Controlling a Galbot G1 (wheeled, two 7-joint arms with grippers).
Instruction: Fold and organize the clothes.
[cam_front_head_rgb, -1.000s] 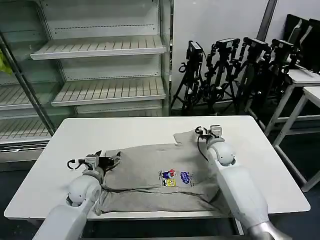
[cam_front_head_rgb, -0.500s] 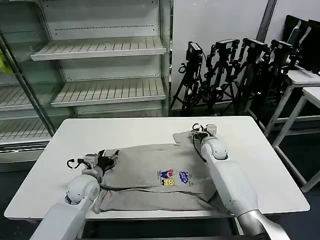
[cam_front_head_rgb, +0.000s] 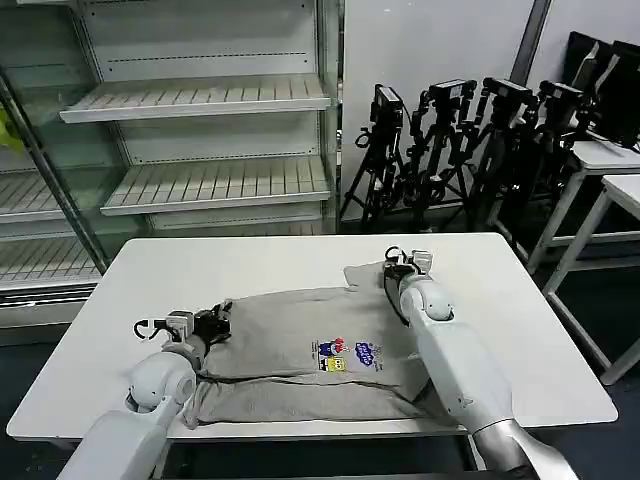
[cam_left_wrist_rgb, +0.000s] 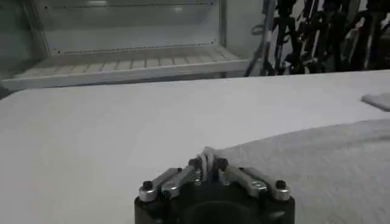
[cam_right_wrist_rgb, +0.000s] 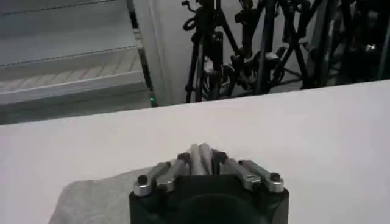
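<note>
A white table (cam_front_head_rgb: 300, 265) took up the middle of the head view, with a glass-fronted shelving unit (cam_front_head_rgb: 190, 110) of bare white shelves standing behind it and a cluster of black camera tripods (cam_front_head_rgb: 470, 130) against the wall to the right of that. Further white tables (cam_front_head_rgb: 610, 175) showed at the right edge.

The light grey T-shirt (cam_front_head_rgb: 300, 345) lay partly folded on the near half of the table, its small blue, red and yellow print (cam_front_head_rgb: 348, 355) facing up near the middle and a sleeve (cam_front_head_rgb: 362, 275) sticking out toward the far right corner. A doubled-over layer ran along the near edge.

The right arm (cam_front_head_rgb: 450, 360) lay across the shirt's right side, covering that edge. The right gripper (cam_front_head_rgb: 397, 270) sat at the sleeve, fingers pressed together on a pinch of grey cloth, as the right wrist view (cam_right_wrist_rgb: 201, 157) showed. The left gripper (cam_front_head_rgb: 222, 318) rested at the shirt's left edge, its fingers likewise closed on a fold of fabric (cam_left_wrist_rgb: 207, 163).
</note>
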